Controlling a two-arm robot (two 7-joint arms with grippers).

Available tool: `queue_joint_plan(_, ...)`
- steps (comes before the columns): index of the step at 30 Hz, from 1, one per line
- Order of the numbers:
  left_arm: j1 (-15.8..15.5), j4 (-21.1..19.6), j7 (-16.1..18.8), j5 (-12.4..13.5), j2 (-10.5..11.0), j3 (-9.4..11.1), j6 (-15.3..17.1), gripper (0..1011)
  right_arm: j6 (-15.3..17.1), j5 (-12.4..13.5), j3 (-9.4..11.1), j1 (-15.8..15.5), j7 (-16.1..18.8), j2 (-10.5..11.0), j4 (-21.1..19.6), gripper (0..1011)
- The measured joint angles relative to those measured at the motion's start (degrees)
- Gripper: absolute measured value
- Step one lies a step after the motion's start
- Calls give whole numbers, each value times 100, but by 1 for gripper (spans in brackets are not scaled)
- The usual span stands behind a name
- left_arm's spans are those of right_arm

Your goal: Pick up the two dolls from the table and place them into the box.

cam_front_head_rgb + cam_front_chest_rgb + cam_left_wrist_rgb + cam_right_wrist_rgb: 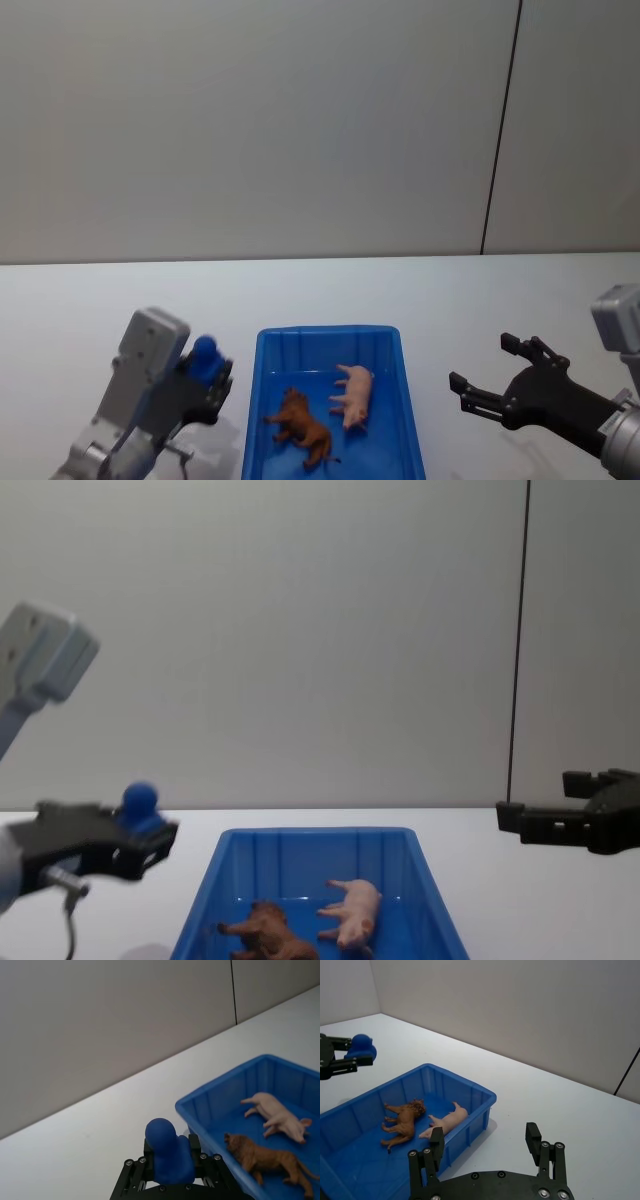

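Two toy animals lie inside the blue box (325,331) on the white table (100,290). The brown lion (303,425) is on the box floor toward my left, and the pink pig (355,395) lies on its side just right of it. My left gripper (215,385) hovers beside the box's left wall. It carries a blue knob (165,1150) between its fingers. My right gripper (490,365) hangs open to the right of the box, with nothing in it. The right wrist view shows lion (402,1120) and pig (447,1122) side by side.
A plain grey wall with a dark vertical seam (500,130) stands behind the table. Bare white tabletop surrounds the box on the left, right and far side.
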Motion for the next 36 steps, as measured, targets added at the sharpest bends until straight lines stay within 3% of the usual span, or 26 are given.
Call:
queue_joint_plan(5, -190, -75, -115, 196, -177, 62, 18, 374, 0, 0, 0, 0, 0, 0, 0, 1001)
queue_joint_plan(7, -245, -77, -168, 255, -235, 93, 18, 414, 0, 0, 0, 0, 0, 0, 0, 1001)
queue_joint_plan(14, -508, -6, -401, 483, -552, 247, -25, 640, 0, 0, 0, 0, 0, 0, 0, 1001)
queue_joint_plan(24, -732, 139, -649, 631, -842, 389, -141, 956, 0, 0, 0, 0, 0, 0, 0, 1001)
queue_joint_plan(27, -785, 169, -701, 637, -903, 410, -192, 1002, 0, 0, 0, 0, 0, 0, 0, 1001)
queue_joint_plan(36, -847, 198, -768, 637, -984, 432, -272, 1002, 0, 0, 0, 0, 0, 0, 0, 1001)
